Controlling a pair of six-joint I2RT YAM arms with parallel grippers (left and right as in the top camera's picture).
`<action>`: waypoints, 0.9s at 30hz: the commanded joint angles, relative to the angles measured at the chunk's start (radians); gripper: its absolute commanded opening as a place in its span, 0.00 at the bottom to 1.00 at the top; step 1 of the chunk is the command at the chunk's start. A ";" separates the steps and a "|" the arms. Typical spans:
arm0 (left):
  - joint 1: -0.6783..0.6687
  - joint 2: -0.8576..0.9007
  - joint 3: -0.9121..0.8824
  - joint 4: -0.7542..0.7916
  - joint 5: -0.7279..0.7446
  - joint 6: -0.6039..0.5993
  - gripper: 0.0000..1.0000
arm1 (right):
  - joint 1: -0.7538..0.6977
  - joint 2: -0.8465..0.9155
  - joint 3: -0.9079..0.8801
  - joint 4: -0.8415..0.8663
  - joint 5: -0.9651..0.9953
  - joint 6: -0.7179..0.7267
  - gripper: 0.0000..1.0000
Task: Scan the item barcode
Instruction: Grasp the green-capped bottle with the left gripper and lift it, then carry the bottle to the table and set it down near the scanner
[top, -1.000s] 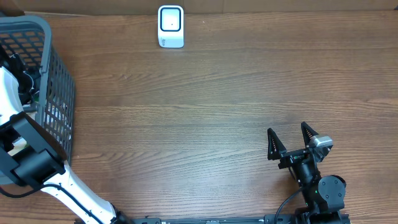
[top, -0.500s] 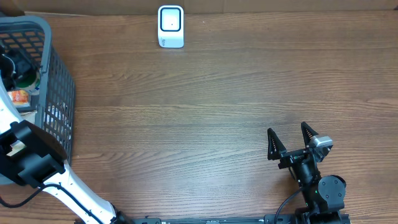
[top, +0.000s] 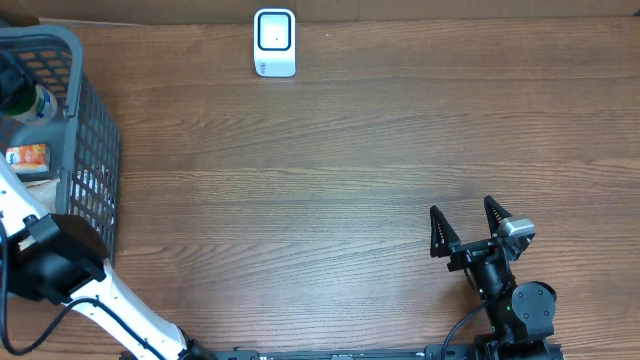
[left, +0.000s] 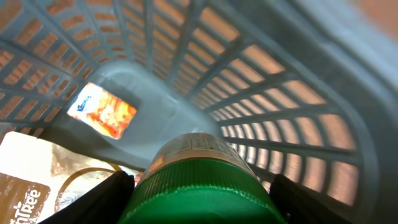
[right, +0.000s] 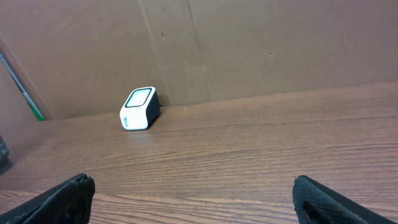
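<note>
Inside basket (left: 280, 93): bottle (left: 199, 180) (green cap) between left fingers (left: 106, 199).

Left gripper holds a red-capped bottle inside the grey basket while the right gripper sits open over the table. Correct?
Wrong on colour only: the left wrist view shows green, not red. The left gripper holds a green-capped bottle inside the grey basket while the right gripper sits open over the table.

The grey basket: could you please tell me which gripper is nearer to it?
Left. The left gripper is inside the basket, gripping a green-capped bottle; the right gripper is open, far across the table.
</note>
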 joint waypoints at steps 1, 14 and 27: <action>-0.008 -0.139 0.050 0.001 0.073 -0.018 0.53 | -0.008 -0.011 -0.010 0.005 0.001 -0.001 1.00; -0.151 -0.426 0.050 -0.068 0.157 -0.017 0.53 | -0.008 -0.011 -0.010 0.005 0.001 -0.001 1.00; -0.426 -0.385 0.046 -0.317 0.053 0.013 0.56 | -0.008 -0.011 -0.010 0.005 0.001 -0.001 1.00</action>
